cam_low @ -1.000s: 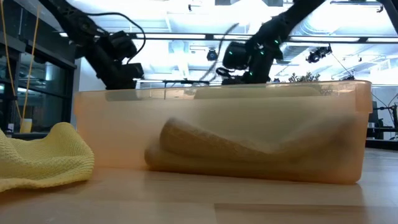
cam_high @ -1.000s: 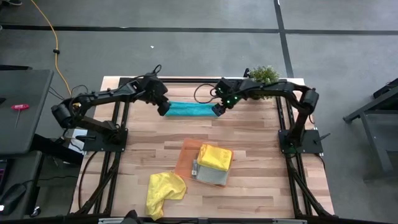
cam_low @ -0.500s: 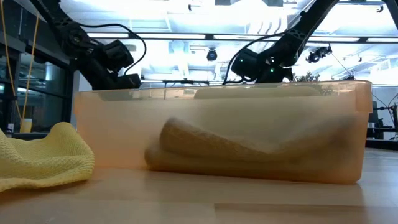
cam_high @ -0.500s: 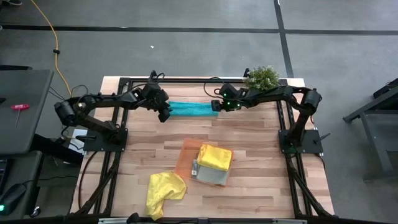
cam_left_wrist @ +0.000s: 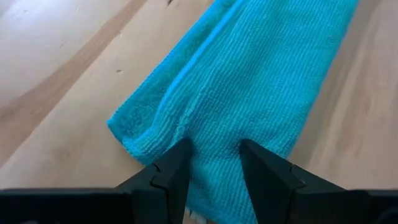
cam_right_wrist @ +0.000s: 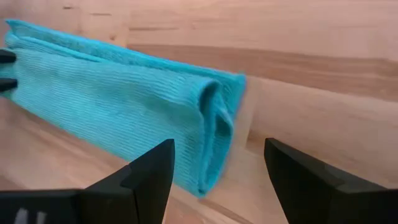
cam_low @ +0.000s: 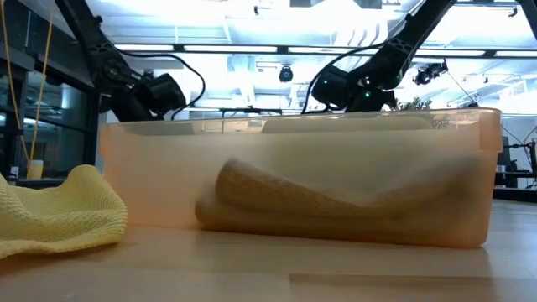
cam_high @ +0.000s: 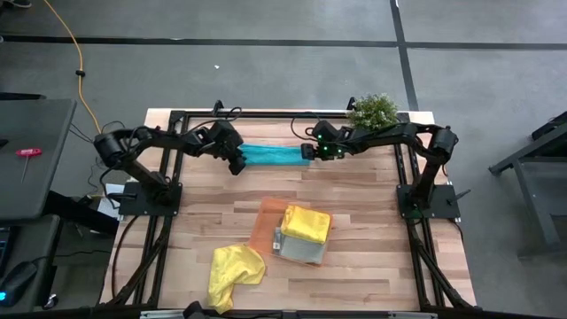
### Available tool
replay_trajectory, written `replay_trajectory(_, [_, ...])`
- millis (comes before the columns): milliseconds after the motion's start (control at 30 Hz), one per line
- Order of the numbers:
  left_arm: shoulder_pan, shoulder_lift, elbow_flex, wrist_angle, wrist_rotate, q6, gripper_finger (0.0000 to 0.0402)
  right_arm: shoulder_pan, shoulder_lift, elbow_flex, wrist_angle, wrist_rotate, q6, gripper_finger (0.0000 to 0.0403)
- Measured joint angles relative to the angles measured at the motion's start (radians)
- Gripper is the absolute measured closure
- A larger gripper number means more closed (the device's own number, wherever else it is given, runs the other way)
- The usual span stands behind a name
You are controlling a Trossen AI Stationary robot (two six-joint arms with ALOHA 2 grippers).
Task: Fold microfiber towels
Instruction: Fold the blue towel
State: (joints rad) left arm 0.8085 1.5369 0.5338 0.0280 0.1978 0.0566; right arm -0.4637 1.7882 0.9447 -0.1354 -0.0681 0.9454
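Note:
A teal-blue towel [cam_high: 270, 156], folded into a long strip, lies flat on the wooden table near its far edge. My left gripper [cam_high: 237, 163] is at the strip's left end, its fingers a little apart over the cloth [cam_left_wrist: 249, 74]. My right gripper [cam_high: 306, 152] is at the strip's right end [cam_right_wrist: 214, 118], partly open, with that end between its fingers. A folded yellow towel [cam_high: 306, 222] lies on a light grey towel [cam_high: 301, 252] in the orange tray [cam_high: 266, 221]. A second yellow towel [cam_high: 235, 269] lies crumpled near the front edge. The lime green towel is out of view. My left gripper's two fingertips [cam_left_wrist: 180, 158] stand on the teal towel's left end [cam_left_wrist: 214, 134], coming from the table's left and slanting down, along the strip. A band of cloth lies between them, not gathered up. The towel lies flat on the table.
A small potted plant [cam_high: 372, 109] stands at the far right corner, close behind my right arm. The orange tray [cam_low: 294, 176] fills the low view, with the crumpled yellow towel [cam_low: 59, 214] to its left. Bare wood lies between the teal towel and the tray.
Both grippers have gone down toward the table with the teal towel between them. The towel still lies flat on the wood as a straight strip.

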Motion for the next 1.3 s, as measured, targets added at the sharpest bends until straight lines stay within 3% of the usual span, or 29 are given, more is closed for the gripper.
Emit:
replay_trajectory(900, [-0.078, 0.047, 0.0, 0.11, 0.0, -0.02, 0.0271, 0.001, 0.02, 0.0, 0.015, 0.007, 0.007, 0.0163])
replay_trajectory(1300, [-0.094, 0.047, 0.0, 0.111, -0.001, -0.019, 0.0271, -0.006, 0.088, 0.004, 0.088, -0.055, 0.022, 0.0163])
